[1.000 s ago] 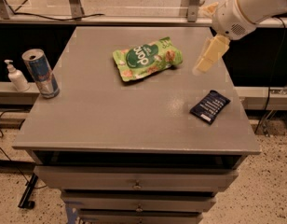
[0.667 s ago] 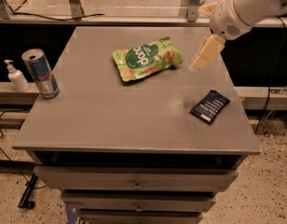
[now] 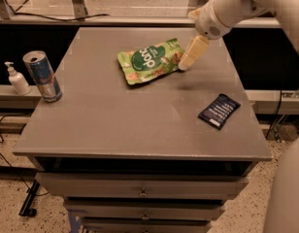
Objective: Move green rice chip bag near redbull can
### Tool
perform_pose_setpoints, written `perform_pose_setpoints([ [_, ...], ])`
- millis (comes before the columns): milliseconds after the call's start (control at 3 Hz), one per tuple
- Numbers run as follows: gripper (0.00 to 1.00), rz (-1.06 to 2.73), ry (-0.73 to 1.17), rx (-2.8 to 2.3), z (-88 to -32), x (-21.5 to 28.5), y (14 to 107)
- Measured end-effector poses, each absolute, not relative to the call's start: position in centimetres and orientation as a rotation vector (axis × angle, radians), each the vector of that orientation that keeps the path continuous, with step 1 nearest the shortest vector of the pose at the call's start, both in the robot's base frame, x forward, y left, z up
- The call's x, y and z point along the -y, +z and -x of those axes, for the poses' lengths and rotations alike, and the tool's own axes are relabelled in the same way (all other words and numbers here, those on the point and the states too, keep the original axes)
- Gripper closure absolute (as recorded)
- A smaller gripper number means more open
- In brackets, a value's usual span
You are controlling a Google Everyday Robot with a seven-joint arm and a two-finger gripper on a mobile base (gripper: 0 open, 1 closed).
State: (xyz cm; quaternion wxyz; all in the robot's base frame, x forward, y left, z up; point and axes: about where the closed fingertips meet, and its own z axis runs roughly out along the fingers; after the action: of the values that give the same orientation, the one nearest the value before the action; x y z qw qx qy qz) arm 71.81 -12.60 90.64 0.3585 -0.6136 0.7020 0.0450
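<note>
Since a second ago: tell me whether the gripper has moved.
Yes. Against the unmoved green rice chip bag, the gripper has shifted left across the table and now sits at the bag's right edge.

Single camera looking down from high in front of desk [image 3: 115, 125], facing obliquely toward its far edge and ledge [image 3: 115, 19] behind. Sitting at middle range: whole desktop filling frame, drawers [image 3: 140, 191] showing below. Arm [image 3: 237, 4] showing at upper right, hand [image 3: 188, 59] hanging just beside right edge of green rice chip bag [image 3: 150, 60]. Redbull can [image 3: 42, 76] standing near frame's left.
</note>
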Motion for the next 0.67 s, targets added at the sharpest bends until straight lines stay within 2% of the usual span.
perform_pose_setpoints([
  [333,0.0,1.64,0.184,-1.821,-74.1,10.2,87.8],
  [667,0.17,1.681,0.246,-1.841,-74.8,8.3,85.2],
])
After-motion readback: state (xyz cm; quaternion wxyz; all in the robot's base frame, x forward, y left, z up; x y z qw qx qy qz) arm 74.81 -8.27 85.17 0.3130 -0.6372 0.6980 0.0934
